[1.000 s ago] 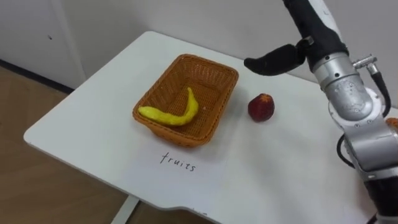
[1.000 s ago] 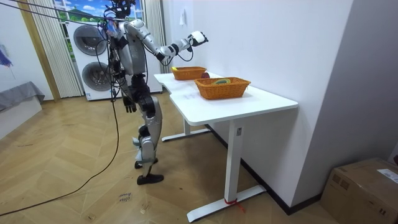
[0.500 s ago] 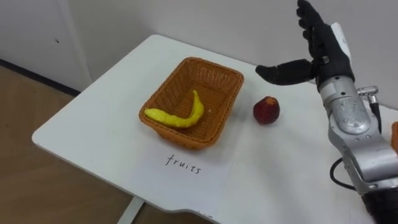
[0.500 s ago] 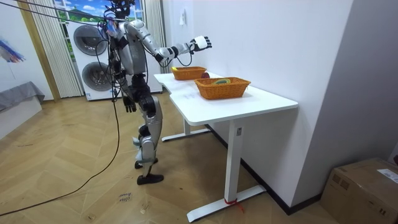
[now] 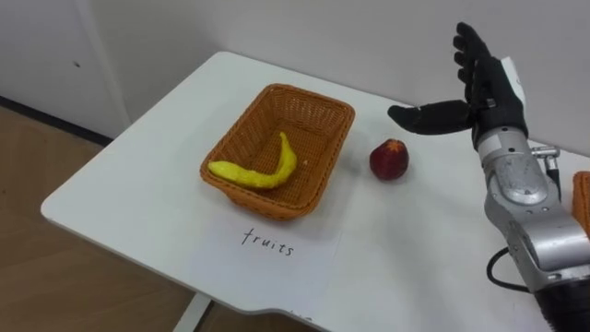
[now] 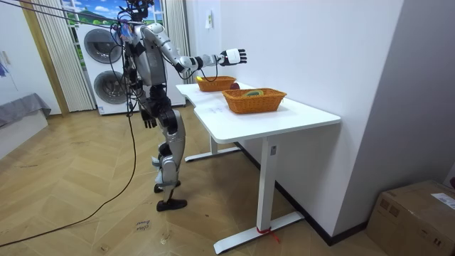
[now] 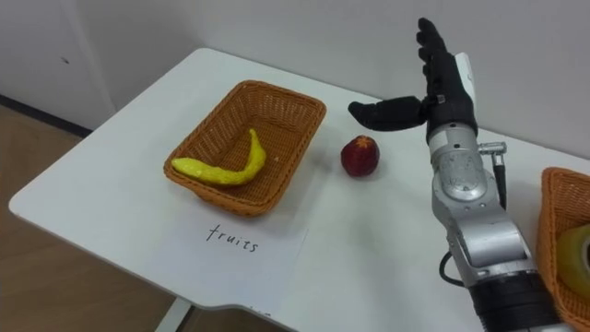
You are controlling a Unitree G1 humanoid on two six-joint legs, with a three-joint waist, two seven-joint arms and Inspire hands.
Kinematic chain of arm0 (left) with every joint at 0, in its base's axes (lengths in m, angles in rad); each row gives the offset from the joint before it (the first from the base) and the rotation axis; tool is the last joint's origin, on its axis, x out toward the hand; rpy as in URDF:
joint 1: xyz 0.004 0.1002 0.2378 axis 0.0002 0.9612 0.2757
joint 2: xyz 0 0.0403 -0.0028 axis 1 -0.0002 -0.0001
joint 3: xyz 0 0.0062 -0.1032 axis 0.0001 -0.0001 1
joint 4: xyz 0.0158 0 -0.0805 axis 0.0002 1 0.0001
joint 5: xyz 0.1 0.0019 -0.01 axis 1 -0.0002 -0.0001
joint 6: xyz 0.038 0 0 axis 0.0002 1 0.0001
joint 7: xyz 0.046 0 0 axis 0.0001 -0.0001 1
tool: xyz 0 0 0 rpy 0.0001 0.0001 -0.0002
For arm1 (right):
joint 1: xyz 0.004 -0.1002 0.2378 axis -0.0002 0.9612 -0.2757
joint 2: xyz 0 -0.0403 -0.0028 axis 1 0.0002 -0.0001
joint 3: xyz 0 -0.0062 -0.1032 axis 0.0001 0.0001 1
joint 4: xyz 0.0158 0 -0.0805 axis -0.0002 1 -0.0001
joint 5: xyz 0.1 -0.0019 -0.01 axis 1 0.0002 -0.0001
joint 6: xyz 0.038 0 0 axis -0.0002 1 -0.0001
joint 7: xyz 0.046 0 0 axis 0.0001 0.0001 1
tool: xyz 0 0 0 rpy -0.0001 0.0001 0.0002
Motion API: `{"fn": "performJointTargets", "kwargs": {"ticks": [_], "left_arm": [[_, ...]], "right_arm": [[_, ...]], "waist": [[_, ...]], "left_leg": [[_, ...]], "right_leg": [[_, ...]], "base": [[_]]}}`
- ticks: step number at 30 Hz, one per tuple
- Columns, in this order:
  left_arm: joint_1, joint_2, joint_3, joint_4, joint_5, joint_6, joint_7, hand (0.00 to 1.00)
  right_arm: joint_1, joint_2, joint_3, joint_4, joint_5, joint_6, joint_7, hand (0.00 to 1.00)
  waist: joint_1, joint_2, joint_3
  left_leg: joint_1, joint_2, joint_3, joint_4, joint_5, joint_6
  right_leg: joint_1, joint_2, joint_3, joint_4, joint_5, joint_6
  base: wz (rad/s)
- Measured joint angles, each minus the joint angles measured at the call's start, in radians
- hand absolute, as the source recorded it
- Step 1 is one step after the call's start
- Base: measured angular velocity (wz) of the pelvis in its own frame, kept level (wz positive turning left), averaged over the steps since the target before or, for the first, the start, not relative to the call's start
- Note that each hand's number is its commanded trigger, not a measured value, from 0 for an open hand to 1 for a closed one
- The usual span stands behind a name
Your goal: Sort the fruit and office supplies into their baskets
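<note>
A brown wicker basket [image 5: 267,203] stands on the white table [image 5: 138,175] above a paper marked "fruits" [image 5: 267,243]. Inside it lies a yellow banana [image 5: 260,171]. Just right of the basket, a red apple [image 5: 389,160] sits on the table. My right hand [image 5: 489,92] is held up above and right of the apple, apart from it. It is open, fingers straight up and thumb pointing left, holding nothing. In the room view my left hand [image 6: 148,119] hangs by my side.
A second wicker basket [image 7: 556,198] stands at the right edge with a yellow-green thing [image 7: 576,251] inside. A white wall runs behind the table. I stand at the table's end on the room view's left, with washing machines [image 6: 106,67] behind me.
My right hand has turned upright and swung out further over the table, ending a little lower, still holding nothing. The apple, banana and basket have stayed in place.
</note>
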Motion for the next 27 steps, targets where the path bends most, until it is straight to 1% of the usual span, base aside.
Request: {"fn": "performJointTargets", "kwargs": {"ticks": [5, 10, 12, 16, 18, 22, 23, 27], "left_arm": [[0.01, 0.0, 0.001, -0.001, 0.0, 0.006, 0.0, 0.0], [0.019, 0.0, 0.001, -0.006, 0.0, 0.008, -0.001, 0.0], [0.02, 0.0, 0.001, -0.006, 0.0, 0.008, -0.004, 0.0], [0.021, 0.0, 0.001, 0.0, -0.002, 0.008, -0.006, 0.0], [0.028, 0.0, 0.001, 0.001, -0.002, 0.008, -0.006, 0.0], [0.038, 0.0, 0.001, 0.001, -0.002, 0.008, -0.006, 0.0], [0.039, 0.0, 0.001, 0.003, -0.002, 0.008, -0.007, 0.0], [0.039, 0.0, 0.001, 0.008, -0.002, 0.008, -0.014, 0.0]], "right_arm": [[0.026, 0.0, 0.0, 0.012, 0.011, 0.0, 0.0, 0.0], [0.032, 0.0, 0.0, 0.015, 0.016, 0.0, 0.0, 0.0], [0.032, 0.001, 0.0, 0.044, 0.016, 0.0, 0.002, 0.0], [0.032, 0.002, 0.0, 0.095, 0.014, 0.0, 0.002, 0.0], [0.032, 0.002, 0.0, 0.124, 0.014, 0.0, 0.002, 0.0], [0.032, 0.002, 0.0, 0.133, 0.014, 0.0, 0.002, 0.0], [0.032, 0.002, 0.0, 0.133, 0.014, 0.0, 0.002, 0.0], [0.032, 0.002, 0.0, 0.141, 0.006, -0.002, 0.003, 0.0]], "waist": [[0.0, -0.006, -0.0029], [-0.002, -0.002, -0.0013], [0.0, 0.002, 0.0013], [0.001, 0.001, 0.0006], [-0.001, -0.002, -0.0013], [-0.003, -0.001, -0.0011], [-0.004, 0.003, 0.0015], [-0.005, 0.005, 0.003]], "left_leg": [[0.0, -0.001, 0.0, -0.002, 0.0, 0.0], [0.001, 0.0, 0.0, -0.004, 0.0, 0.0], [0.008, -0.001, 0.0, -0.006, 0.0, 0.0], [0.011, -0.001, -0.001, -0.005, 0.0, 0.0], [0.011, -0.001, -0.001, -0.005, 0.0, 0.0], [0.011, 0.0, -0.001, -0.004, 0.0, 0.0], [0.012, 0.0, -0.001, -0.004, 0.0, 0.0], [0.011, -0.001, -0.006, -0.002, 0.0, 0.0]], "right_leg": [[0.004, 0.001, 0.0, -0.009, 0.0, 0.0], [0.006, 0.002, 0.0, -0.012, 0.0, 0.0], [0.013, 0.002, 0.0, -0.013, 0.0, 0.0], [0.017, 0.002, -0.002, -0.012, 0.0, 0.0], [0.017, 0.002, -0.003, -0.011, 0.0, 0.0], [0.018, 0.002, -0.005, -0.009, 0.0, 0.0], [0.019, 0.002, -0.006, -0.009, 0.0, 0.0], [0.022, 0.002, -0.01, -0.009, 0.0, 0.0]], "base": [[0.0], [0.0], [0.0], [0.0], [0.0], [0.0], [0.0], [0.03]]}}
